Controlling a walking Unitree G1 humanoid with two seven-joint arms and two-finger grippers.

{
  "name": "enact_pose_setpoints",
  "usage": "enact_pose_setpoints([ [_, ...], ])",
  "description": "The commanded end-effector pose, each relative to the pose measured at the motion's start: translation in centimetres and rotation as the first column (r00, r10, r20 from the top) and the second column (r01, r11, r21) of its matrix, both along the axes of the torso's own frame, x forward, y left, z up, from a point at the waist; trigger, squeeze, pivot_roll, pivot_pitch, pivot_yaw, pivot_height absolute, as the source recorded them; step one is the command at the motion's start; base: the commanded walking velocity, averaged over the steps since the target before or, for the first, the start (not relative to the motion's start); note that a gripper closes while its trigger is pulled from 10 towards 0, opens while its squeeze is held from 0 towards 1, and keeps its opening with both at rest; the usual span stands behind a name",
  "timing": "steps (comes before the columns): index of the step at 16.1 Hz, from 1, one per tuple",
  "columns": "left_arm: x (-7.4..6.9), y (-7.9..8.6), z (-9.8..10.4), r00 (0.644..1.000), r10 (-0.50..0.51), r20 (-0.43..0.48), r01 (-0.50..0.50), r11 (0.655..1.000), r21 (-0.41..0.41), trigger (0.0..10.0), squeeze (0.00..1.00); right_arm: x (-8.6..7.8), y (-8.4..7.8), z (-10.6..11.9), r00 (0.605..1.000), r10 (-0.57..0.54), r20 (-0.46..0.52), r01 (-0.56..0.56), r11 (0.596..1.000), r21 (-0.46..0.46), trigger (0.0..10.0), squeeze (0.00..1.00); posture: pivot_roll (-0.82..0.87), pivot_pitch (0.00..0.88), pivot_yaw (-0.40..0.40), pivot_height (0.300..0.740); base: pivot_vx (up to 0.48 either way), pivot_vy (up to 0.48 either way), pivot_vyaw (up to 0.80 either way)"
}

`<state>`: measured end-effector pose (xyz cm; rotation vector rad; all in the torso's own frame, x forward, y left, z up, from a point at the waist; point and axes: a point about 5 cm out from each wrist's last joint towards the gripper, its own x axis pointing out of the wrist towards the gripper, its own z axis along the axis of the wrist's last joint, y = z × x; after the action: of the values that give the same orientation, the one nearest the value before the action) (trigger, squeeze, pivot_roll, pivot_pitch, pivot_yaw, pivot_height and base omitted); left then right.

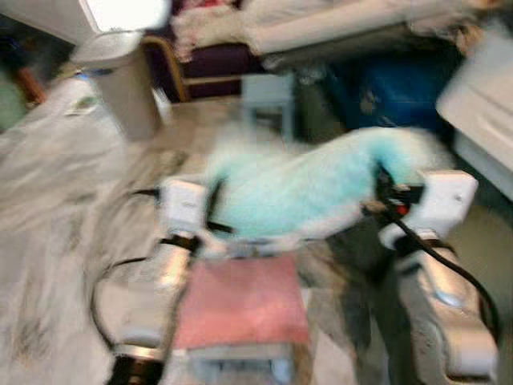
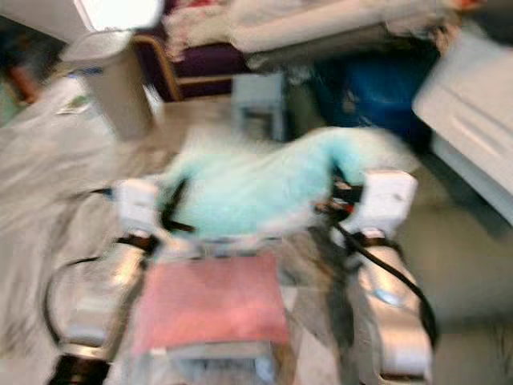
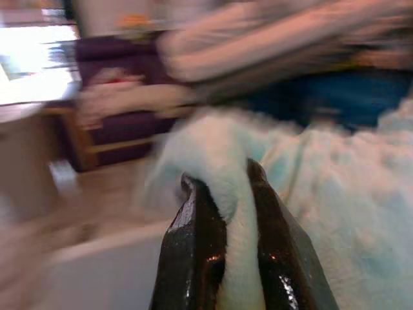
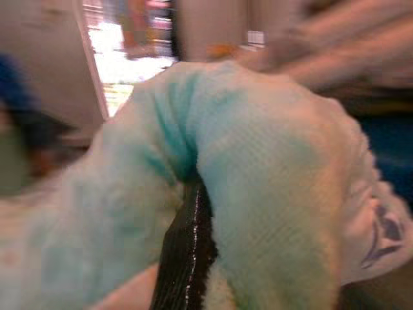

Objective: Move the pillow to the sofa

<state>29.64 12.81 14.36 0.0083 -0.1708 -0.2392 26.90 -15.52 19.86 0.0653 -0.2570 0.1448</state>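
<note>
A fluffy light-blue pillow (image 1: 300,188) hangs in front of me between both arms, blurred by motion. My left gripper (image 3: 222,194) is shut on a fold of the pillow (image 3: 335,213) at its left end, fur pinched between both black fingers. My right gripper (image 4: 193,194) is shut on the pillow's right end, one black finger (image 4: 187,252) sunk into the pillow (image 4: 258,161). A dark purple sofa (image 1: 212,60) with a wooden arm stands ahead at the back, with pale bedding heaped on it.
A pale cylindrical bin (image 1: 128,88) stands at the back left. A small light-blue stool (image 1: 268,100) stands on the floor ahead. Something blue (image 1: 393,88) sits back right, a white furniture edge (image 1: 477,96) on the right. A pink pad (image 1: 244,301) lies below the pillow.
</note>
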Motion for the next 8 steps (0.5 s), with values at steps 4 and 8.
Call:
enact_pose_setpoints([
  [4,-0.22,0.51,-0.36,1.0,0.02,-0.012,-0.021,1.0,-0.015,10.0,0.0,-0.21,0.67,0.44,0.999,0.036,0.019,-0.036,0.999,0.008,10.0,0.0,-0.19,0.026,0.071,0.74,0.0,0.0,0.0],
  [8,-0.23,0.7,-0.87,0.998,0.035,-0.061,-0.033,0.999,0.028,10.0,0.0,-0.02,0.92,0.33,0.999,0.045,0.011,-0.045,0.999,0.009,10.0,0.0,-0.18,0.031,0.065,0.74,0.0,0.0,0.0],
])
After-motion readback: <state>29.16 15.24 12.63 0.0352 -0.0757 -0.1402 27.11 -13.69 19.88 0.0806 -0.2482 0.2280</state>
